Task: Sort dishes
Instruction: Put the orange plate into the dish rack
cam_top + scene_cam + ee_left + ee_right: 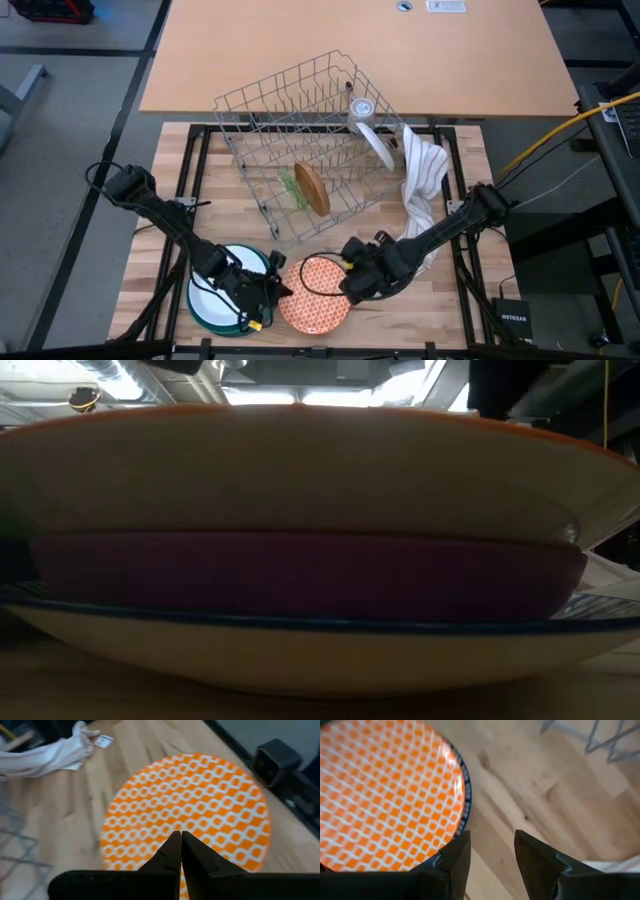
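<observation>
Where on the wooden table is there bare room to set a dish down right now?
Bare wood lies right of the orange-patterned plate, below the striped cloth, and left of the wire rack, above the plate stack. The front middle is crowded: both stacks plus the left gripper and right gripper.

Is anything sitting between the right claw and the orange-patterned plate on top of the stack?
Nothing visible. The open right claw hangs just off the rim of the orange-patterned plate, with only bare wooden table between them. The wire rack and the striped cloth lie farther back, out of the way.

Wire rack point(300, 150), upright; cloth point(422, 175).
</observation>
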Motion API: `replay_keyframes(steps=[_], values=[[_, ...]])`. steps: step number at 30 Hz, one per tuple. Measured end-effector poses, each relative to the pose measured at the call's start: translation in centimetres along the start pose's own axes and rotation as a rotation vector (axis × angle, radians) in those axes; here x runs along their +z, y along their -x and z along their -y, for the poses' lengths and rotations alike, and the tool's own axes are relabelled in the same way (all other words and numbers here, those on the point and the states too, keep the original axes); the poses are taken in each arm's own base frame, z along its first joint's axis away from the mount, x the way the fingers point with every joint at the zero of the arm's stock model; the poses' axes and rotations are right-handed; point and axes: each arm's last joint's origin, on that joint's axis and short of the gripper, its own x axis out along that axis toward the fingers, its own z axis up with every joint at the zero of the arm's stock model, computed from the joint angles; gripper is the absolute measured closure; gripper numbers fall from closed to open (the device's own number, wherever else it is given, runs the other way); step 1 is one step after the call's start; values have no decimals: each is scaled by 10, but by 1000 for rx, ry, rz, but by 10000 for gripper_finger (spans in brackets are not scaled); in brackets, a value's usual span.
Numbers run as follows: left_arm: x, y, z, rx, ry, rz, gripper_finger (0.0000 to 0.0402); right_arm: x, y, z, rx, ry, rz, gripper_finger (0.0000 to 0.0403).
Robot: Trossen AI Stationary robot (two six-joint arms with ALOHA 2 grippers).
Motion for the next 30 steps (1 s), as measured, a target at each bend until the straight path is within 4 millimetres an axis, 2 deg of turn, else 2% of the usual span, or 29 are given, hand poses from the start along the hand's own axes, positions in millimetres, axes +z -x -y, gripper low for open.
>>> replay_keyframes(steps=[7,13,19,23,26,30], values=[[-5,-13,14,-57,-10,-6,400,-2,-19,-12,12,4,-32,246],[-3,-12,20,-112,1,25,393,-4,-26,-16,16,8,-50,246],[4,-12,20,-117,111,80,321,-5,-27,-17,30,81,-82,246],[10,-8,26,-206,130,141,271,-6,-26,-17,45,131,-113,246],[8,-4,35,-236,105,133,251,-6,-26,-17,56,147,-134,246],[7,-3,45,-246,68,137,245,-6,-26,-17,60,196,-135,246]])
